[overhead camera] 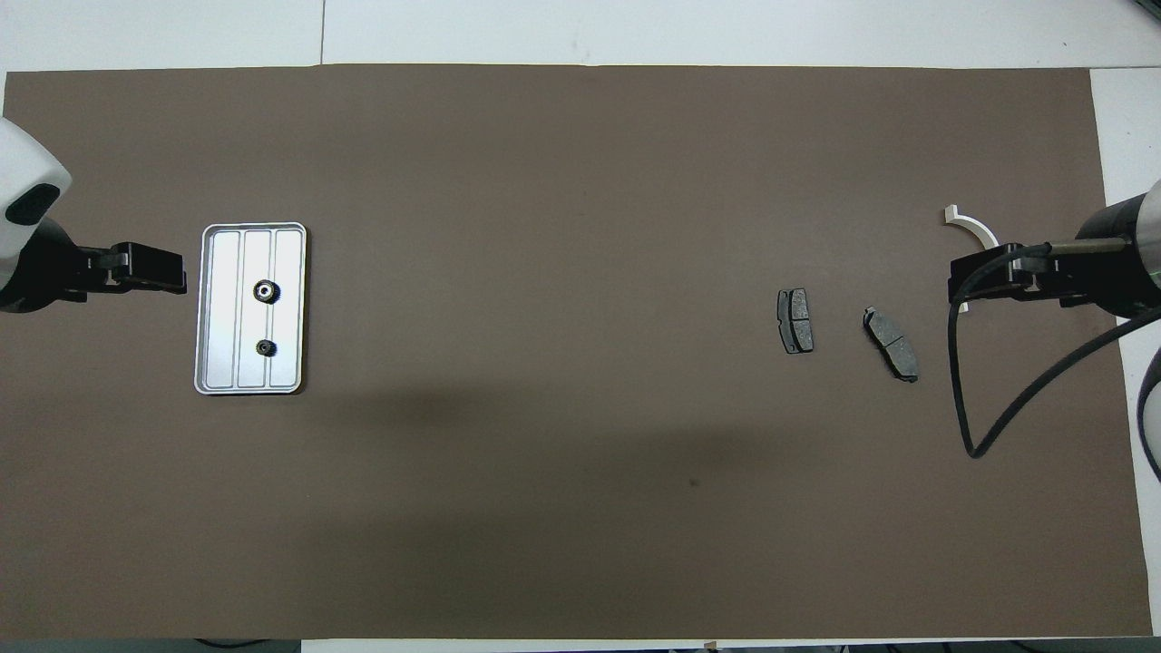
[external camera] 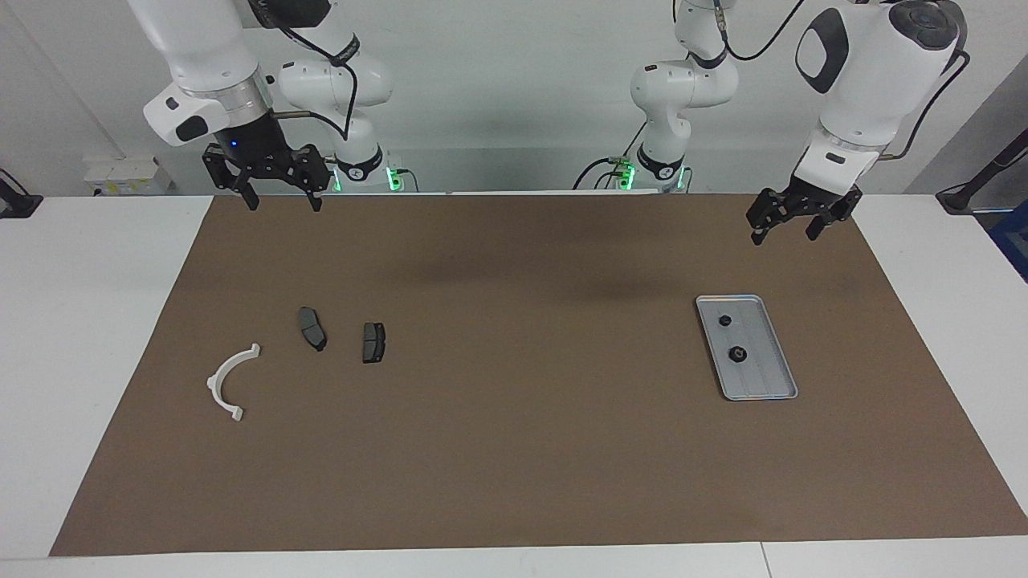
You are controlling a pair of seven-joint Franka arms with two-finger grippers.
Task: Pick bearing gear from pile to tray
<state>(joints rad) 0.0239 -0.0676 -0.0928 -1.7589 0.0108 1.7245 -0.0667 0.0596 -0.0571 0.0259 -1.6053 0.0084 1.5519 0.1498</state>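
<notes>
The silver tray [external camera: 764, 387] lies on the brown mat toward the left arm's end; it also shows in the overhead view [overhead camera: 223, 313]. Two black gears lie in it, one [external camera: 736, 353] [overhead camera: 265, 290] farther from the robots than the other [external camera: 725, 320] [overhead camera: 265, 346]. The pile holds a white arc bracket [external camera: 231, 381] [overhead camera: 972, 226] and two dark plates [external camera: 312, 327] [external camera: 373, 342]. My right gripper [external camera: 283, 201] [overhead camera: 961, 277] hangs open and empty, high over the mat and well above the pile. My left gripper [external camera: 785, 231] [overhead camera: 172, 270] hangs open and empty over the mat beside the tray.
The brown mat [external camera: 514, 449] covers most of the white table. The two plates also show in the overhead view [overhead camera: 795, 320] [overhead camera: 892, 343]. A black cable [overhead camera: 961, 381] loops from the right arm. In the overhead view the right gripper covers part of the bracket.
</notes>
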